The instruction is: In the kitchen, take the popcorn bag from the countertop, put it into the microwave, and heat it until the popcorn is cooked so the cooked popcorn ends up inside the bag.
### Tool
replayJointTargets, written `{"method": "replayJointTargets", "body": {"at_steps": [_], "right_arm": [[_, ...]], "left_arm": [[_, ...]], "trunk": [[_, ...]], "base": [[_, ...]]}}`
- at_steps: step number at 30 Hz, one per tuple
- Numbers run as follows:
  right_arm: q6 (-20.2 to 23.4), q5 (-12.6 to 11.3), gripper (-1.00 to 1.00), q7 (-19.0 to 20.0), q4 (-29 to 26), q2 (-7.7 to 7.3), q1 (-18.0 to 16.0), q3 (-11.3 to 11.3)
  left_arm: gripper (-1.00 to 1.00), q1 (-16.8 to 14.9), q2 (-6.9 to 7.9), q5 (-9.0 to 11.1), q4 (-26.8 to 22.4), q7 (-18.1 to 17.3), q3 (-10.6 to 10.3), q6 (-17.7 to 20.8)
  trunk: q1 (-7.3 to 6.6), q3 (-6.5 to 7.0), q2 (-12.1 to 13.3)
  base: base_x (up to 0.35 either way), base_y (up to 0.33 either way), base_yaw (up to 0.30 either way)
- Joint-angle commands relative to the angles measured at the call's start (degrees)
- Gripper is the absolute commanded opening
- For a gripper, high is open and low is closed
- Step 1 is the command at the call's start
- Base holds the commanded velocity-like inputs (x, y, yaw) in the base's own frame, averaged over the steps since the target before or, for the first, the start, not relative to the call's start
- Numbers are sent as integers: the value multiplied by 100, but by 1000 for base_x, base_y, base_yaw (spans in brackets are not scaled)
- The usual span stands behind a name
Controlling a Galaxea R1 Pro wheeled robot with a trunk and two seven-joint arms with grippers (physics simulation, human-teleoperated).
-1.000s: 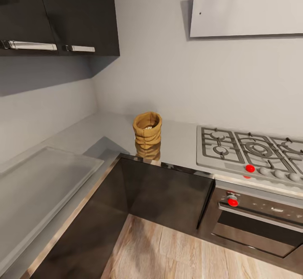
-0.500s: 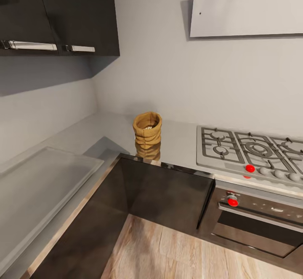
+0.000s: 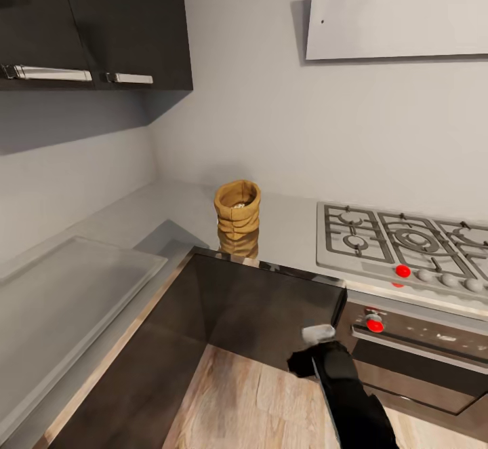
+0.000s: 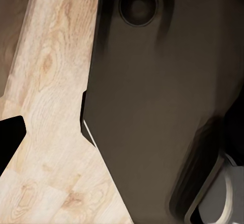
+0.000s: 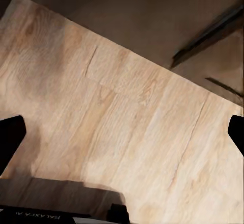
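Popcorn bag (image 3: 237, 214), your small mustard-yellow cloth sack with the rolled rim, stands upright on the glossy grey stone table (image 3: 169, 213), up and left of your right tool (image 3: 318, 334). That tool's fingers (image 5: 11, 137) sit spread wide over pale wooden floor (image 5: 117, 127). Steel gas hob (image 3: 400, 242) lies above-right. You cannot tell the left tool's state.

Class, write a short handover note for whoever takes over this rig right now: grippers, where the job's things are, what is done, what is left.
Right gripper: open, fingertips wide apart, empty, low over the wooden floor in front of the dark cabinets.
Left gripper: state cannot be told from the left wrist view.
Popcorn bag: upright on the countertop, left of the gas hob, whitish popcorn inside.
Done: nothing; bag untouched.
Left: grasp the bag, find the microwave, load it, heat.
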Motion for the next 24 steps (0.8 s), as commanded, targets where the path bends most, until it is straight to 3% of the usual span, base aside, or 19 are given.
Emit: {"method": "replayJointTargets", "body": {"at_steps": [1,3,6,11,13,15,17,19,24], "right_arm": [[24,50,100,84,-47,1,-456,0],[24,47,100,105,-74,1,-1179,1],[24,49,100,113,-60,1,-2005,1],[24,38,100,99,312,1,-3149,-41],[24,31,100,85,1086,1,-3935,-317],[24,34,100,75,2147,1,-4883,-955],[24,23,100,73,2906,1,-5601,-1473],[24,30,100,58,3396,1,-6119,-1793],[24,86,100,-129,3606,1,-6353,-1903]], "left_arm": [[100,0,-2,39,-8,12,6,-14],[100,0,-2,42,-12,12,9,-14],[100,0,-2,42,-13,12,11,-14],[100,0,0,43,-13,12,10,-14],[100,0,-1,44,-13,12,12,-14],[100,0,4,44,-13,12,12,-14],[100,0,5,44,-13,12,13,-14],[100,0,6,43,-13,12,12,-14],[100,0,7,42,-13,12,11,-14]], "trunk": [[0,-7,-4],[0,-7,-4],[0,-7,-4],[0,-7,-4],[0,-7,-4],[0,-7,-4],[0,-7,-4],[0,-7,-4],[0,-7,-4]], "base": [[0,0,0],[0,0,0],[0,0,0],[0,0,0],[0,0,0],[0,0,0],[0,0,0],[0,0,0],[0,0,0]]}}
